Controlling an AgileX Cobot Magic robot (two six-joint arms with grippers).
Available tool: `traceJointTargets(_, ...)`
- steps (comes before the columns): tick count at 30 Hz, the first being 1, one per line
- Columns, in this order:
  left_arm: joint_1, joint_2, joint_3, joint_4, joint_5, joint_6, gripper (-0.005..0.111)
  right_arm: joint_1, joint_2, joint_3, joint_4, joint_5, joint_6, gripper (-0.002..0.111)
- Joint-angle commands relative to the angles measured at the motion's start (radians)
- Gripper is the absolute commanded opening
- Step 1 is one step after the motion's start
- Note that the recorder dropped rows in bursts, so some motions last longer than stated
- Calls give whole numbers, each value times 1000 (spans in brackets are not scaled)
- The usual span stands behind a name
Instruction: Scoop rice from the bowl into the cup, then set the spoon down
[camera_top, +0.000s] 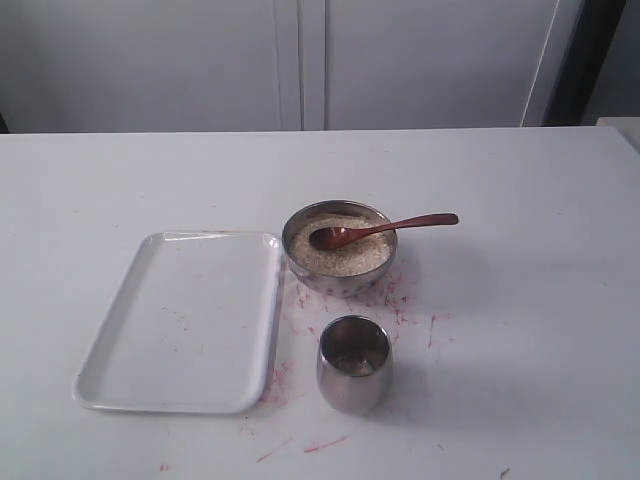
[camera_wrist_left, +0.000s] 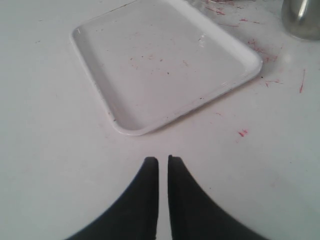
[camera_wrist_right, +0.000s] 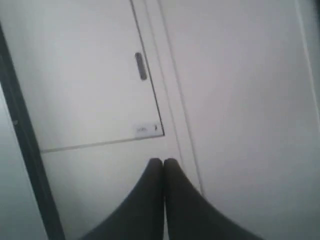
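Observation:
The steel bowl stands mid-table, filled with pale rice. The brown wooden spoon lies in it, scoop on the rice and handle sticking out over the right rim. The steel cup stands upright just in front of the bowl; a corner of it shows in the left wrist view. Neither arm appears in the exterior view. My left gripper hovers over bare table near the tray, fingers almost together and holding nothing. My right gripper is shut, empty, and faces a cabinet door.
A white rectangular tray lies left of the bowl and cup, also seen in the left wrist view. Red marks speckle the table around the bowl and cup. White cabinet doors stand behind the table.

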Motion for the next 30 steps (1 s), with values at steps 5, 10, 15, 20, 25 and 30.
traceJointTargets(5,-7,-3,5,-13,3,-6,14,1,242,-115,104,236,-256,0)
traceJointTargets(10,-7,-3,5,-13,3,-6,14,3,371,-115,142,293,-428,0)
traceJointTargets(15,-7,-3,5,-13,3,-6,14,44,484,-115,128,344,-535,0)
traceJointTargets(20,-7,-3,5,-13,3,-6,14,99,583,-113,23,400,-546,0)
traceJointTargets(25,-7,-3,5,-13,3,-4,14,156,664,-113,-144,399,-558,0)
traceJointTargets(30,-7,-3,5,-13,3,-4,14,200,743,-111,-183,408,-674,0)
